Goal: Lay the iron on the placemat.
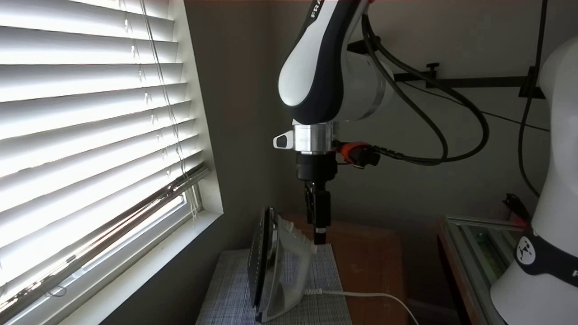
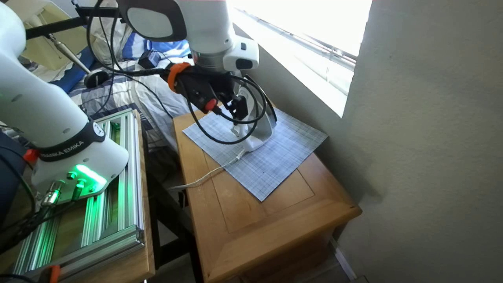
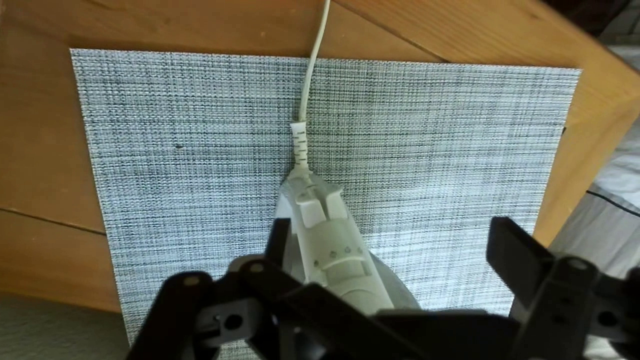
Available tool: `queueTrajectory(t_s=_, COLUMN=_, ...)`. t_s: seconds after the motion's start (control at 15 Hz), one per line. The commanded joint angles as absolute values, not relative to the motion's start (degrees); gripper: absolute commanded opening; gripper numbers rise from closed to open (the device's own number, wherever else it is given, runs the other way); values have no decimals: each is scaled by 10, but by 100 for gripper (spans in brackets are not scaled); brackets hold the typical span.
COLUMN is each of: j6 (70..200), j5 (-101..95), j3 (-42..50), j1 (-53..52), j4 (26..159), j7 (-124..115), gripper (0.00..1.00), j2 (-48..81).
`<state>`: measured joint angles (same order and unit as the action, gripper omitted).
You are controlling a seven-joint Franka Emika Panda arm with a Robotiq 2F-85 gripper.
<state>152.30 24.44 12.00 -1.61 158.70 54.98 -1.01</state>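
The white and pale grey iron (image 1: 303,266) stands upright on its heel on the grey-blue placemat (image 1: 332,275), its dark soleplate (image 1: 258,262) facing the window side. The iron (image 2: 264,135) and placemat (image 2: 271,169) also show in the other exterior picture. My gripper (image 1: 320,237) points down beside the upper handle. In the wrist view the gripper (image 3: 392,240) is open, with the iron's handle (image 3: 335,245) between the fingers, close to the left finger and well apart from the right. Contact with the left finger cannot be told. The gripper body hides the iron's lower part in that view.
The white cord (image 3: 313,60) runs from the iron over the placemat and off the wooden table (image 2: 251,236). The window sill (image 1: 149,266) and wall are close behind the soleplate. Black cables (image 2: 204,129) loop from the wrist. A bed (image 2: 145,90) lies beyond the table.
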Motion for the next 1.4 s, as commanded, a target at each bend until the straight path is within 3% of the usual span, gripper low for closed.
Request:
queueTrajectory(t_s=0.0, j6=1562, j5=297, j3=113, j1=-23, j4=1587, j7=612, gripper=100, j2=22)
queueTrajectory(t_s=1.33, j6=1601, j5=572, j3=74, j1=-10, j4=1521, j7=877, gripper=100, j2=118)
